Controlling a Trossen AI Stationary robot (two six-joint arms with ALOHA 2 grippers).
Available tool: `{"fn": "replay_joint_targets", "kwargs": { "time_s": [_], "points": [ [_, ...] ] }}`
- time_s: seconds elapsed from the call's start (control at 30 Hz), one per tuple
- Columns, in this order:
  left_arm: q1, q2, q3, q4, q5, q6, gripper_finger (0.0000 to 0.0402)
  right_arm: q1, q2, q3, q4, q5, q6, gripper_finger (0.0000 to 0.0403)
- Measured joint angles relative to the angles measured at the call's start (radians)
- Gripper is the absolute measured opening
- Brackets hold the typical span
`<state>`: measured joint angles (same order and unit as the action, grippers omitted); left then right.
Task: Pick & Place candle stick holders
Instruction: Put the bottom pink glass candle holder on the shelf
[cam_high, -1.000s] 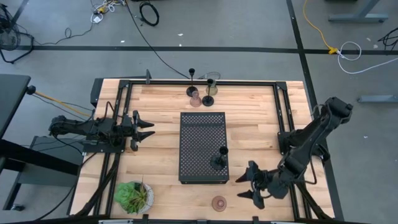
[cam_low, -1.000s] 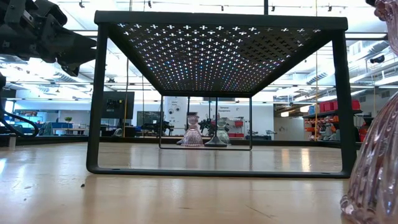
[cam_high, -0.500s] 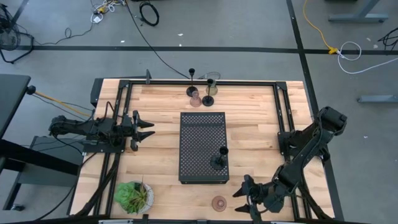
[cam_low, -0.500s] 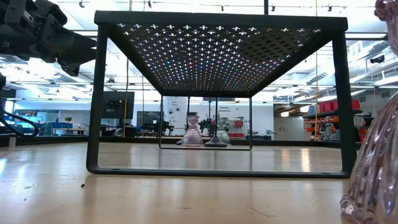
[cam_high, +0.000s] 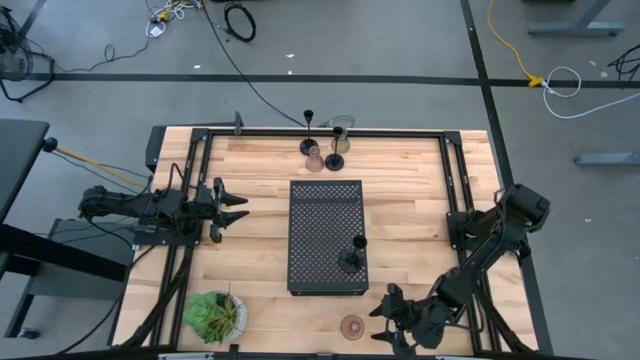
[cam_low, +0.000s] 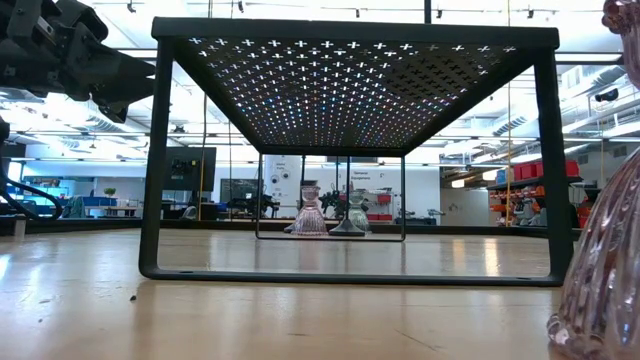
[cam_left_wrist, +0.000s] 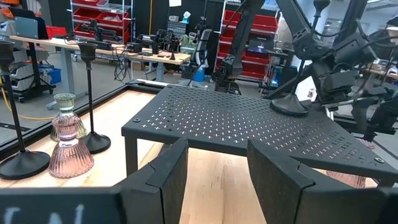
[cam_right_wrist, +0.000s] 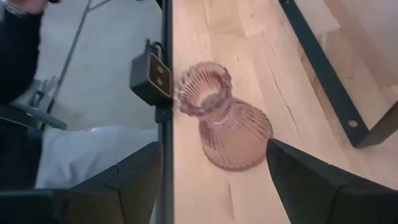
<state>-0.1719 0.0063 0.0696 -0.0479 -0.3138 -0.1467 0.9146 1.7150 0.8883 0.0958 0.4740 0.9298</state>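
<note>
Right gripper low at the front edge of the bench, just right of the pink glass holder. Fingers spread wide, nothing between them yet; in the right wrist view the pink holder stands upright in the gap ahead of the two fingers, not touched.

Pink holder: ribbed glass, wide skirted base, pinched neck, flared scalloped rim. Judged stiff, smooth and slippery on the ribs, chips easily at the rim. Weight sits low, so probably steady on its base but apt to skid if nudged. Best hold looks to be across the narrow neck, under the flare, so the rim stops it sliding out. Squeeze gently; glass will not give.

Other holders:
- One black stemmed holder stands on the black tray, near its front right corner.
- Four more holders cluster at the back edge of the bench: a black stemmed one, another black stemmed one, a pinkish glass one, a greenish glass one.
- Black ones: thin stems, round flat bases; judged light, rigid, top-heavy when gripped low. Take mid-stem.

Left gripper waits over the left edge of the bench, pointed at the tray, fingers partly apart, empty.

Plant at the front left corner, clear of the work.
</note>
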Motion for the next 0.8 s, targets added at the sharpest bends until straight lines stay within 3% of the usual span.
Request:
{"fn": "replay_joint_targets", "kwargs": {
  "time_s": [0.8],
  "points": [
    [0.0, 0.0, 0.0, 0.0, 0.0, 0.0, 0.017, -0.005, 0.179, 0.0, 0.323, 0.113, -0.219, 0.0284]
  ]
}}
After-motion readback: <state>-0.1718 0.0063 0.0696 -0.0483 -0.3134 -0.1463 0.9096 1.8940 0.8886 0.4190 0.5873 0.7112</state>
